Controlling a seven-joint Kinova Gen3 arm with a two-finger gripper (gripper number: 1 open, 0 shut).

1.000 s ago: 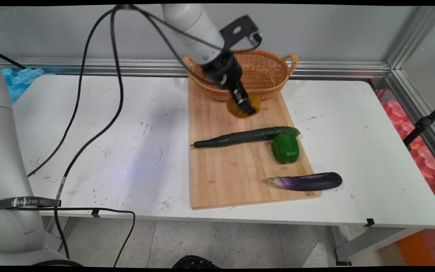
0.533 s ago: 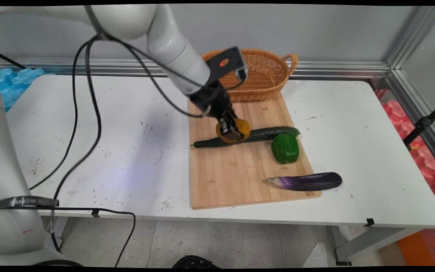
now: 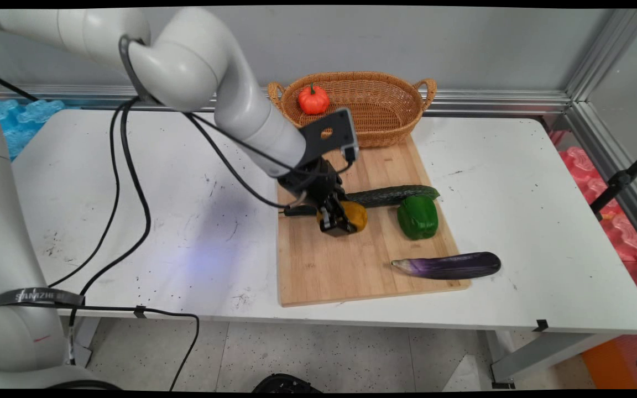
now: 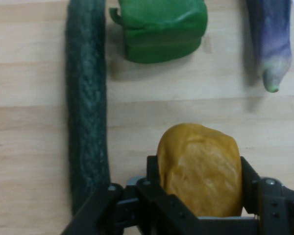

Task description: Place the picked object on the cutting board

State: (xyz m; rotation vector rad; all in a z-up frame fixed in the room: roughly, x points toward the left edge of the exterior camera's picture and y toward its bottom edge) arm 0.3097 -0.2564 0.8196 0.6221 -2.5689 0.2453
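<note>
Hand view shows the claw (image 4: 201, 188) clamped on a yellow-orange pepper (image 4: 201, 169), one black finger on each side of it, with the wooden cutting board (image 4: 34, 122) directly under. From the main view the claw (image 3: 336, 221) hangs low over the board's middle, pepper (image 3: 353, 215) in its grip and, as far as can be judged, just above or barely touching the wood.

To handle this moment well, I would judge the grip should stay firm and square, since the pepper is rounded and smooth and could twist between the fingers. The cucumber (image 3: 393, 195) lies just behind the claw, partly hidden by it, so any lowering needs to keep clear of that long dark body. The green pepper (image 3: 418, 216) sits near, off to the claw's right side in the main view, and the eggplant (image 3: 447, 265) lies farther out, toward the board's near right corner.

Beyond the claw, at the board's far end, stands a wicker basket (image 3: 390, 110) with a small red-orange pumpkin (image 3: 313, 99) inside. The board rests on a white table (image 3: 158, 221), scuffed and speckled, with a grey wall and metal rail behind.
</note>
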